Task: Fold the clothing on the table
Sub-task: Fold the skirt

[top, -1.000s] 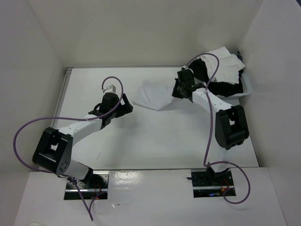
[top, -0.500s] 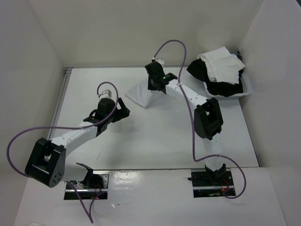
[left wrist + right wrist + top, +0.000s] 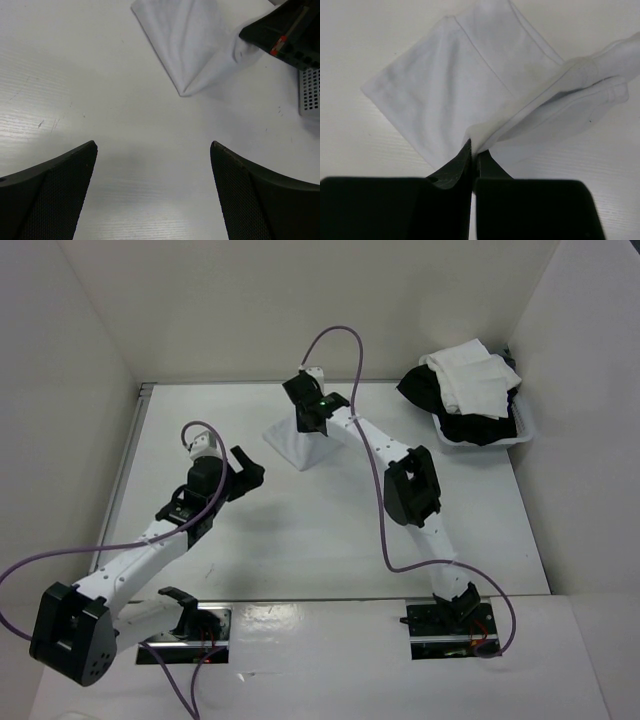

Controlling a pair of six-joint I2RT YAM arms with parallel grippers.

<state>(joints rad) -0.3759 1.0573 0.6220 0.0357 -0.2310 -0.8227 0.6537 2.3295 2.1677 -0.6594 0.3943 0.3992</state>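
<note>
The left gripper point(image 3: 248, 466) hangs well above the bare table point(image 3: 330, 530) with its 2 fingers spread wide and nothing between them. The clothing point(image 3: 288, 443) lies ahead of those fingers and a little to their right, well clear of the tips, with 1 corner pointing back toward them. The right gripper point(image 3: 308, 426) has its fingers pressed together on a pinch of the clothing's hem, so a flap rises from the table to the fingertips, while the rest lies flat beyond them in what looks like at least 2 layers. The fold therefore seems to be under way, not finished: the raised flap is not yet laid down or released, the outline is uneven, and any further fold and smoothing appear to remain. Far off to the right gripper's side, a heap of white and black garments point(image 3: 465, 390) sits in a bin point(image 3: 522, 428), and neither gripper is touching it.
</note>
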